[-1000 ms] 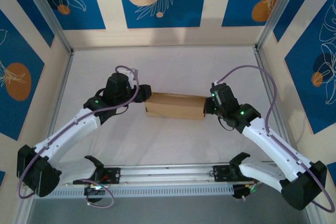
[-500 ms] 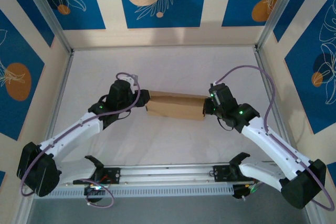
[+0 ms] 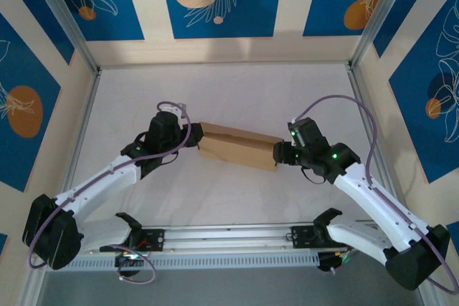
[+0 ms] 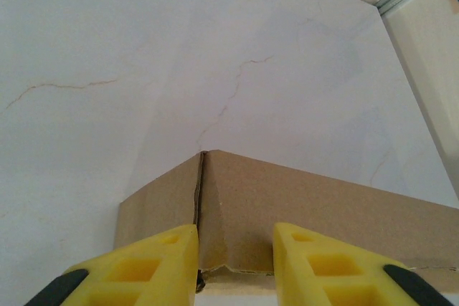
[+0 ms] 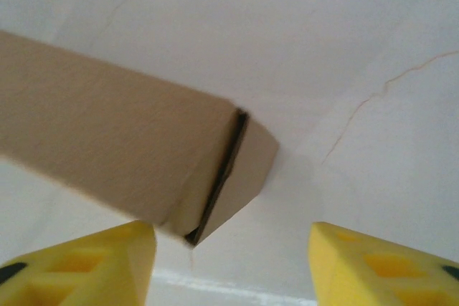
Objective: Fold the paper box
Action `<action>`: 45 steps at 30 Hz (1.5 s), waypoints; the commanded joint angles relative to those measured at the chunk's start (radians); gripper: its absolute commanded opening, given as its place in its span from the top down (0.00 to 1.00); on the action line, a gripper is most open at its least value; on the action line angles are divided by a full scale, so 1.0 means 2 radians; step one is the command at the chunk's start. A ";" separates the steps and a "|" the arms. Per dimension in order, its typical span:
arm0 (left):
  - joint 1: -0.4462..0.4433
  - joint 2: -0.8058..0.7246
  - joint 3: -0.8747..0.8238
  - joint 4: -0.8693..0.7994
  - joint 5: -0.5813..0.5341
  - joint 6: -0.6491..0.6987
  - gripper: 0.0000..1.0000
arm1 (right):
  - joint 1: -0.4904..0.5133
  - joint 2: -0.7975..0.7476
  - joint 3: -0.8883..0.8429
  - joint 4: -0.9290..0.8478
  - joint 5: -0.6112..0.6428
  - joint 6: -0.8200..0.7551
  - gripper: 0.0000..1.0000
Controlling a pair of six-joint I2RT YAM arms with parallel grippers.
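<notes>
Now the box (image 3: pixel 237 147) lies slanted at the middle of the table (image 3: pixel 237 87). The left gripper (image 4: pixel 235 245) is clamped on its left end. The right gripper (image 5: pixel 233 245) has its fingers apart, just off the right end.

Bright, even light with soft shadows — the paper box (image 5: pixel 107 148) (right wrist view) looks smeared, perhaps motion blur.

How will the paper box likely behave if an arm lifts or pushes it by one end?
The paper box is thin brown cardboard, so probably light and easy to slide on the smooth table. Its end seam gapes, so walls may flex or spring open.
</notes>
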 commanded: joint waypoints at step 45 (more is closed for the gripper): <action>0.001 0.023 -0.049 -0.050 -0.020 0.033 0.69 | -0.176 0.043 -0.054 0.014 -0.209 0.105 0.72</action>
